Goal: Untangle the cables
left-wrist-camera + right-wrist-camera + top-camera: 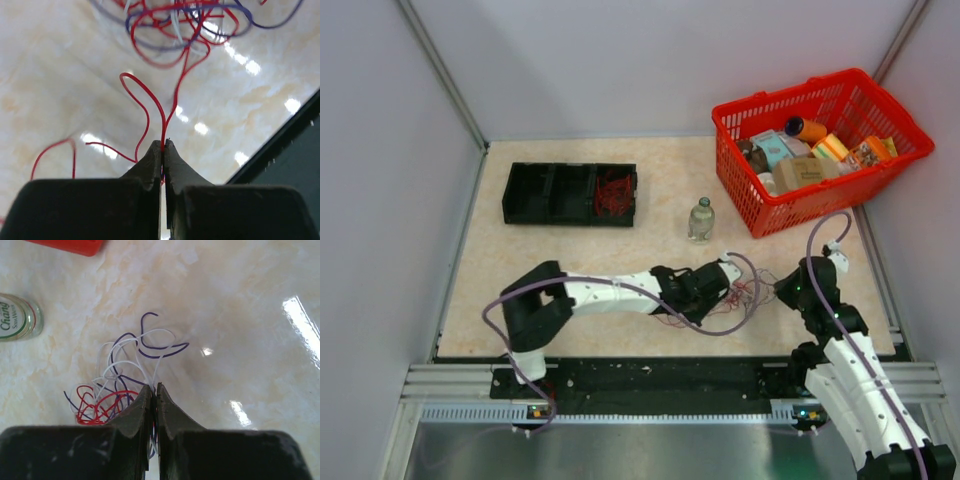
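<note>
The cables (752,290), thin red, white and dark blue-purple wires, lie tangled on the table between my two grippers. In the left wrist view my left gripper (164,145) is shut on a red cable (146,107). That cable loops up toward the tangle (175,30). In the right wrist view my right gripper (154,387) is shut on white cable strands (125,362). Purple loops (160,352) lie just beyond them and a red bunch (100,405) lies to the left. From above, the left gripper (723,283) and right gripper (783,292) face each other across the tangle.
A small glass bottle (700,220) stands just behind the tangle. A red basket (820,150) full of goods sits at the back right. A black compartment tray (570,193) at the back left holds red wires (614,192) in its right compartment.
</note>
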Robot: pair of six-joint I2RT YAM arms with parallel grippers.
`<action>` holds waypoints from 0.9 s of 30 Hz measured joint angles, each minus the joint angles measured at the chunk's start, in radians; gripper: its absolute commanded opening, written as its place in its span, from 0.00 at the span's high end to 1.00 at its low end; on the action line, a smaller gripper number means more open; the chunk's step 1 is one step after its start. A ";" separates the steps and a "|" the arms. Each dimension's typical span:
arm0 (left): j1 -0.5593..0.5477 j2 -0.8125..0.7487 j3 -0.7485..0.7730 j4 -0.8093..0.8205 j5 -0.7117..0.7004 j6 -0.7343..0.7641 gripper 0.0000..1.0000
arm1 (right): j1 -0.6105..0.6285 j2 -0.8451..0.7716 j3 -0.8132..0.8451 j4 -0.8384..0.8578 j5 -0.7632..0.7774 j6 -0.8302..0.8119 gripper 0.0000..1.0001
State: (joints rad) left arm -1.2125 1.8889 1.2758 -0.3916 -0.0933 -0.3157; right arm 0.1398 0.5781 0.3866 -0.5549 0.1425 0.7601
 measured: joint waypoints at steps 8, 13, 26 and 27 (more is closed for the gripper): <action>0.000 -0.554 -0.171 -0.058 -0.079 0.012 1.00 | -0.006 0.002 -0.031 0.002 0.101 0.121 1.00; -0.001 -0.845 -0.135 -0.162 -0.142 0.024 1.00 | -0.008 0.032 -0.032 0.014 0.114 0.111 1.00; 0.123 -0.893 0.353 -0.284 -0.439 0.114 1.00 | -0.010 0.051 -0.031 0.060 -0.004 -0.042 1.00; 0.186 -0.870 0.357 -0.277 -0.422 0.114 1.00 | -0.010 0.051 -0.031 0.063 -0.018 -0.050 1.00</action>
State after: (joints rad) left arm -1.0267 1.0187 1.6329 -0.6689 -0.5152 -0.2016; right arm 0.1295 0.6292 0.3557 -0.4915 0.1246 0.7105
